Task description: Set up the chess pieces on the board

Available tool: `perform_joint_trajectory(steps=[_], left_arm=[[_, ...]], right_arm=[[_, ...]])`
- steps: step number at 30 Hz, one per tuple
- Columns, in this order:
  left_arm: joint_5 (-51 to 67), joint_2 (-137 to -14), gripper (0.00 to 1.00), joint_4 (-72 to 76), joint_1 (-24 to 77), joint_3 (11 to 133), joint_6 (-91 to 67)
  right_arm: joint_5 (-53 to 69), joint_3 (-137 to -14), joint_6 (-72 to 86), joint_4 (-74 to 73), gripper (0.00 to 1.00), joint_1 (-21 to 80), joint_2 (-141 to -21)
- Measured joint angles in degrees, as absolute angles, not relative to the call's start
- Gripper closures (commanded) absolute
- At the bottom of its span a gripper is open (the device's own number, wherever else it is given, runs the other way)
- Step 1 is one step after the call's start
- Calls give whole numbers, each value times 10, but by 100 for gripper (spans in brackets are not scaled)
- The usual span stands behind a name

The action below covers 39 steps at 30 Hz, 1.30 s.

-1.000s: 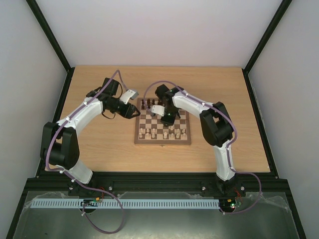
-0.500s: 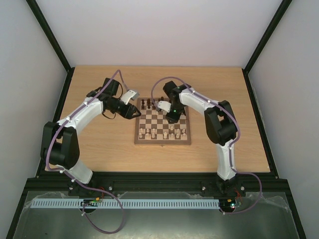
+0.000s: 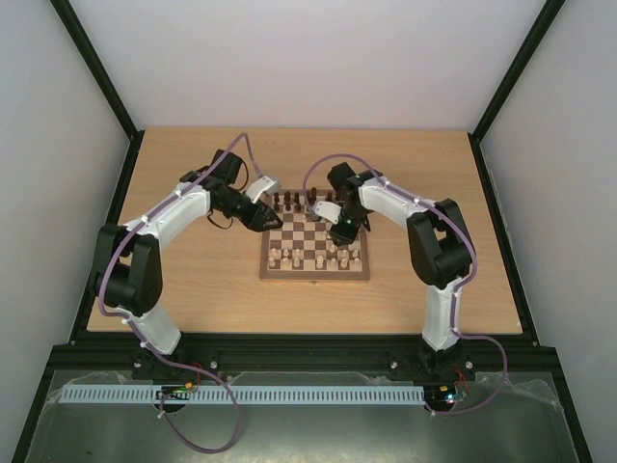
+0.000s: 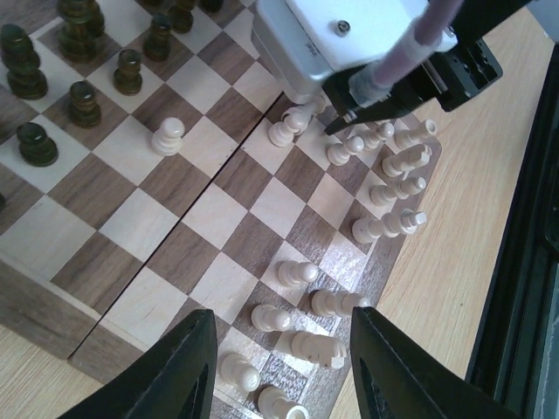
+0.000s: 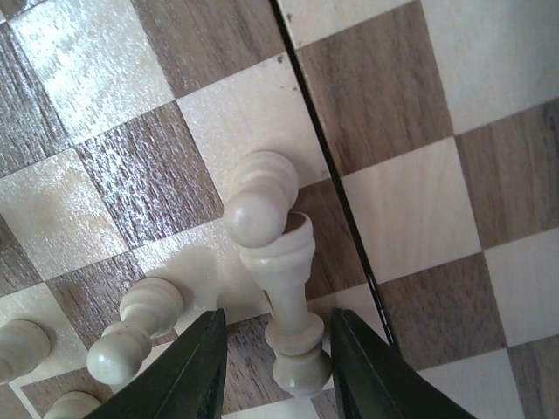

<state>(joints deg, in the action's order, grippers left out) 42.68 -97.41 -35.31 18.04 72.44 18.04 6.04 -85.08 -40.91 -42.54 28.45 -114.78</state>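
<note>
Cream wood stands between the right fingers (image 5: 194,377): a tall piece (image 5: 286,288), its knob up in the gap and its flared foot on the board (image 5: 87,61) just ahead of the tips. These fingers are parted wider than the knob, with a clear gap showing on one side, so I judge the piece is not clamped; whether the other finger touches it I cannot tell. Its long axis is upright, pointing into the gap, so any grasp or release should run straight up and down. A pawn (image 5: 258,205) stands just past the foot, so close that the two overlap in view, and a sideways move could knock it. The board's fold line runs right beside the foot on the other side; two more pawns (image 5: 131,336) stand outside one finger.

The left fingers (image 4: 188,358) are spread wide and hold nothing; they hang above the board's edge, with the desk (image 4: 489,175) off to one side. Rows of cream pieces (image 4: 389,188) lie below and ahead of them; dark pieces (image 4: 83,100) lie ahead on the other side, with one stray cream pawn (image 4: 166,135) near them. The tall piece is well beyond these fingers, so the right arm is much the nearer.
</note>
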Motion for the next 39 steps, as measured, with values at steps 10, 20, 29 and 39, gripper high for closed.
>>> perform_joint_trajectory(steps=[10,20,29,39], left_arm=[[437,-977,56,-339,199,723,245],[454,-985,56,-235,236,707,278],[475,-963,56,-175,241,635,276],[479,-878,56,-112,241,549,222]], right_arm=[[62,-805,-418,-383,85,267,-1118],[59,-811,-422,-413,89,261,-1113],[-30,-930,-441,-539,89,261,-1152],[-134,-1047,-464,-670,89,267,-1217]])
